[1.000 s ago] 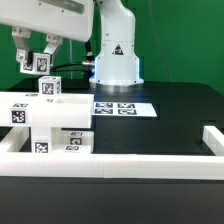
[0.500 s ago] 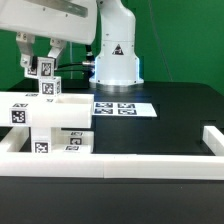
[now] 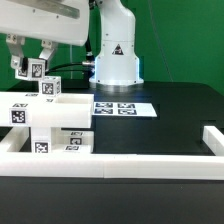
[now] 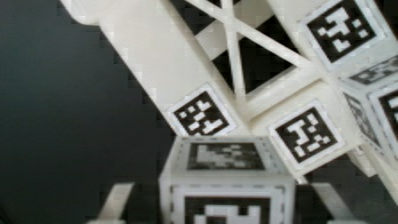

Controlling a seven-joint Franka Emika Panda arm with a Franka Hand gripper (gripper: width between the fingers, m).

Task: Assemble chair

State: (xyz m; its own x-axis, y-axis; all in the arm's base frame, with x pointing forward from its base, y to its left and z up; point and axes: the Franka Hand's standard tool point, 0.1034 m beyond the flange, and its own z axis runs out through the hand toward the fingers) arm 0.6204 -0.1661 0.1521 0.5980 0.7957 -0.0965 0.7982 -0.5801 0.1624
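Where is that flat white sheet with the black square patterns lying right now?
The marker board lies flat on the black table, mid-picture in the exterior view, just before the robot's base and beside the chair parts.

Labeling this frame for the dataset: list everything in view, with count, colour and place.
chair parts: a cluster of tagged blocks, exact count unclear, matte white, on the table at the exterior view's left
held part: one, white with a black-and-white tag, in the gripper above the cluster
marker board: one, flat white with tags, on the table in front of the robot base
border rails: white, no tags, along the table's near edge and at the exterior view's right
table: one, black
backdrop: green, behind the robot
robot base: one, glossy white, behind the marker board
gripper: one, shut on the held part
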